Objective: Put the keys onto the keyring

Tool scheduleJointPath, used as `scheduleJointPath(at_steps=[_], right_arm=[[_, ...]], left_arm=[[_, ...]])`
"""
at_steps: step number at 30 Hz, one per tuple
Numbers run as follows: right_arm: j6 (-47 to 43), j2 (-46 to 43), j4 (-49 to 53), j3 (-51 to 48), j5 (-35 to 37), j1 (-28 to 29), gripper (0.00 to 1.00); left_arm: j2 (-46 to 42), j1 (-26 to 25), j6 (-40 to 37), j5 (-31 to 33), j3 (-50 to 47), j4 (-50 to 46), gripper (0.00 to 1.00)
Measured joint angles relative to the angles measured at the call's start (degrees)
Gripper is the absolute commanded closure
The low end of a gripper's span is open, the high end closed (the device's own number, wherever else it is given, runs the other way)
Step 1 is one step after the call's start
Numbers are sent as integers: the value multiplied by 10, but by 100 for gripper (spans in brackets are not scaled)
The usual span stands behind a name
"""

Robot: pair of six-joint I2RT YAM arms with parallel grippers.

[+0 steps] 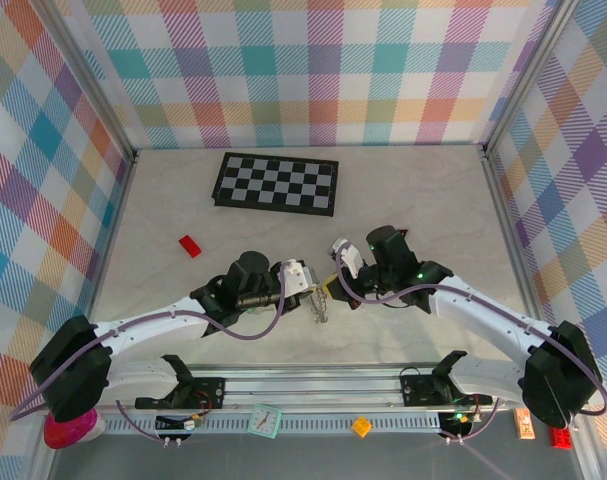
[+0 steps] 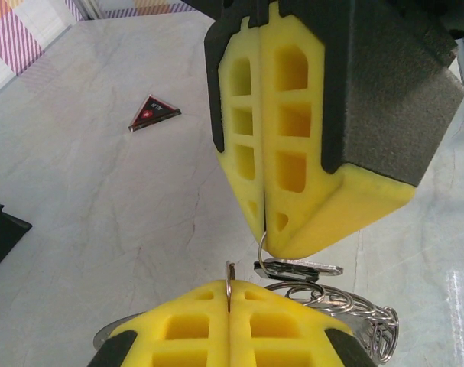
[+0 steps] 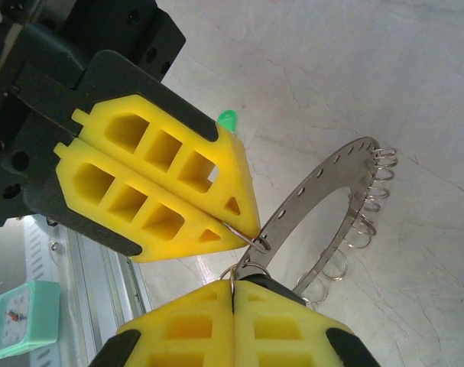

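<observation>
left claw (image 2: 228, 306), right claw (image 3: 233, 298): yellow pads, black shells
keyring (image 3: 304, 191): grey-silver metal
key (image 3: 228, 119): bright green head
checkerboard (image 1: 276, 183): black-and-white squares
brick (image 1: 190, 246): red
triangle (image 2: 153, 112): black, red centre
surface (image 1: 433, 210): pale marbled cream
walls (image 1: 313, 70): pastel plaid

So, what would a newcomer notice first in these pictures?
Most likely the yellow left gripper and right gripper, meeting tip to tip above the near middle of the table, both pinched shut on wire loops of the grey keyring hanging between them. Next, the black-and-white checkerboard at the far side and the small red brick on the left.
</observation>
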State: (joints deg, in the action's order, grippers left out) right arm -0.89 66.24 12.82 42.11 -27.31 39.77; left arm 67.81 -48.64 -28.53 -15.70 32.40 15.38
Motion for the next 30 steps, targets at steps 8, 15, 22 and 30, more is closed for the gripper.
scheduleJointPath(at_steps=[8, 15, 22, 30], right_arm=[[0, 5, -13, 0, 2, 0, 100], [5, 9, -18, 0, 14, 1, 100], [28, 13, -17, 1, 35, 4, 100], [68, 16, -23, 1, 21, -8, 100]], left_arm=[[1, 0, 0, -4, 0, 0, 100], [1, 0, 0, -9, 0, 0, 100], [1, 0, -1, -9, 0, 1, 100], [0, 0, -13, -5, 0, 15, 100]])
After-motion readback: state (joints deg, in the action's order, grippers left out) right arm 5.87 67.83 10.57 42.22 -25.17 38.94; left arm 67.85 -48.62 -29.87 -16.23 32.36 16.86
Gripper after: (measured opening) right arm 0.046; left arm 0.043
